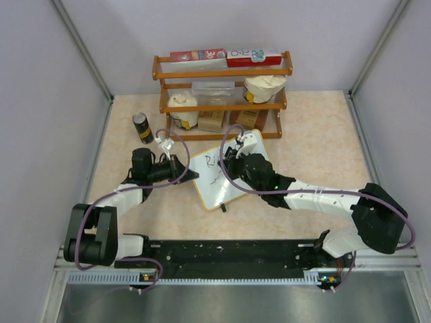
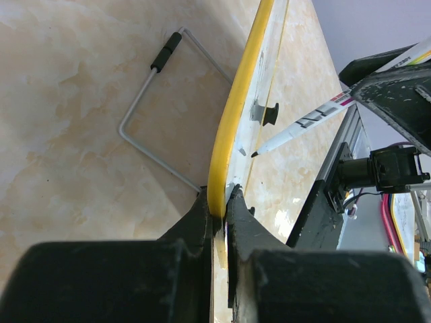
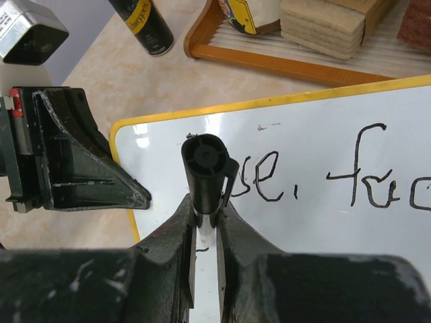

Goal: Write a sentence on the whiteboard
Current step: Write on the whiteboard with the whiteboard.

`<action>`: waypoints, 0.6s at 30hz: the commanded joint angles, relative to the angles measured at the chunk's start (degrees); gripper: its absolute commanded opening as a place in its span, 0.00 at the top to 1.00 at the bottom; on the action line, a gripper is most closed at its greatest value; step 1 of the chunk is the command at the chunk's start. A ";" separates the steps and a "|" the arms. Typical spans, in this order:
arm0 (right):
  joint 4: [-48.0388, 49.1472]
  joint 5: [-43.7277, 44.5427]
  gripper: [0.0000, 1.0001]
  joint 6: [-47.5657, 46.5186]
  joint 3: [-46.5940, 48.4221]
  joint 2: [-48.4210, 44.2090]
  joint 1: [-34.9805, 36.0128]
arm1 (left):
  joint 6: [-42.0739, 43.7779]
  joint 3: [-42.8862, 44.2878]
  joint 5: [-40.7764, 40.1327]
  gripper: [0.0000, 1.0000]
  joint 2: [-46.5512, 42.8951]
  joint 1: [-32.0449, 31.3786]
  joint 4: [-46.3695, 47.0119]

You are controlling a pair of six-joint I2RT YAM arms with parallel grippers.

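"While the left claw (image 2: 221, 202) is clamped on the yellow edge of the whiteboard (image 1: 222, 190), which step is in hand?" asks Lena.

"The writing itself, I think," says Tomas. "The right claw (image 3: 207, 215) is closed on the marker (image 3: 205, 168). The whiteboard is tilted up just in front of the wooden rack (image 1: 222, 101). Whether the tip touches the white face, I cannot tell."

"How much of the sentence (image 3: 363, 171) is there?"

"From the right wrist I read 'se,' and then 'fac'. The marker hides the beginning and the picture's edge cuts the end. I judge it as not finished, but I am not sure."

"What does the next move call for?"

"A light, even press of the tip. The left claw must also hold the board firm, so it does not slide."

"And the count?"

"One whiteboard, one marker, two claws, one rack, and one dark can (image 1: 142, 128) just left of the rack."
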 commanded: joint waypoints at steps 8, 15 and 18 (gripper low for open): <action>1.23 -0.96 1.00 -0.47 5.05 -0.25 0.32 | 7.63 -1.91 -10.87 1.00 -0.01 0.13 -1.98; 0.35 -1.66 1.00 0.23 5.23 2.66 0.32 | 7.54 -2.00 -10.79 1.00 -0.19 0.13 -1.89; -0.26 -1.84 1.00 0.58 4.44 2.66 0.32 | 7.54 -2.00 -10.87 1.00 -0.10 0.13 -1.89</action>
